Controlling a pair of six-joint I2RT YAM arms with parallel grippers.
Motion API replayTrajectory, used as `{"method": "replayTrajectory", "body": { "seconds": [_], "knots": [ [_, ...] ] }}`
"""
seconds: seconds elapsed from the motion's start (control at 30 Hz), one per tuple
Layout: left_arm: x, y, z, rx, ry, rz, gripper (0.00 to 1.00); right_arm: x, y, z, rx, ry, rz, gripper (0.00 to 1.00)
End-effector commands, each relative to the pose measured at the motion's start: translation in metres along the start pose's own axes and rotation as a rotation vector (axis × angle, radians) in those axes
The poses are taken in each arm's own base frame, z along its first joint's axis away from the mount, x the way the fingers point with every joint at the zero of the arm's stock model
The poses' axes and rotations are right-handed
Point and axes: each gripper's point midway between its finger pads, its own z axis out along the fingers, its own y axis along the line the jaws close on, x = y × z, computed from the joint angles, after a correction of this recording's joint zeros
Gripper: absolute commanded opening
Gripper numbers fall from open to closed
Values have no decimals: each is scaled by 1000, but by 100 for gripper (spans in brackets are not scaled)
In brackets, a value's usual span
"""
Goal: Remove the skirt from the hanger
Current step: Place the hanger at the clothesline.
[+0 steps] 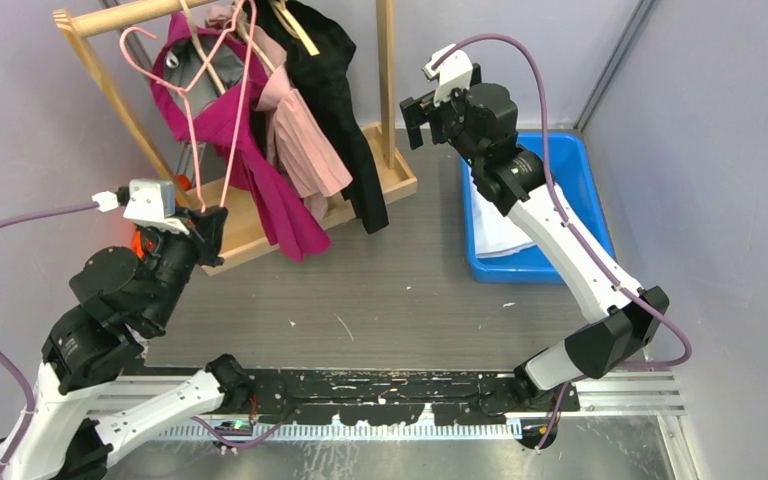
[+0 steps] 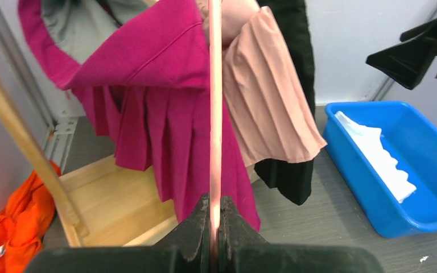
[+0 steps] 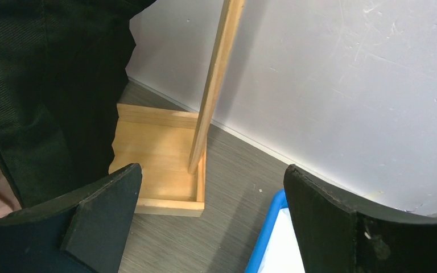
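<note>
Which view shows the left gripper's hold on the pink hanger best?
Left wrist: the left gripper is shut on the pink hanger, whose bar runs straight up from between the fingertips, close and centred. Top external shows the same grip only small and from above. Right wrist shows neither the gripper nor the hanger.

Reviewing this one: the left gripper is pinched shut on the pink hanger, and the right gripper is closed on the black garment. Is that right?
Not quite. The right gripper is open and holds nothing; the black garment hangs beside it, as the right wrist view shows. The left gripper is indeed shut on the pink hanger.
</note>
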Motion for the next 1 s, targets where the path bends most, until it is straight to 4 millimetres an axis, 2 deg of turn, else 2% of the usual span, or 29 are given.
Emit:
{"method": "replayTrajectory", "body": {
  "seconds": [0.0,0.1,0.27,0.4,0.73,0.83,0.97],
  "knots": [
    [-8,14,-2,-76,-36,-31,0,-40,-8,-12,10,-116,32,100],
    [-8,17,-4,-86,-39,-37,0,-42,-6,-14,3,-122,36,100],
    [3,24,-11,-104,-20,-71,0,-43,-2,-15,-23,-128,46,100],
    [12,40,-23,-143,-29,-72,0,-46,4,-16,-54,-135,70,100],
    [20,90,-68,-294,-38,-63,0,-50,20,-17,-137,-127,136,100],
    [22,96,-69,-355,-15,-53,0,-52,23,-17,-153,-127,147,100],
    [28,97,-58,-421,46,-49,0,-54,23,-17,-156,-134,150,100]
  ]
}}
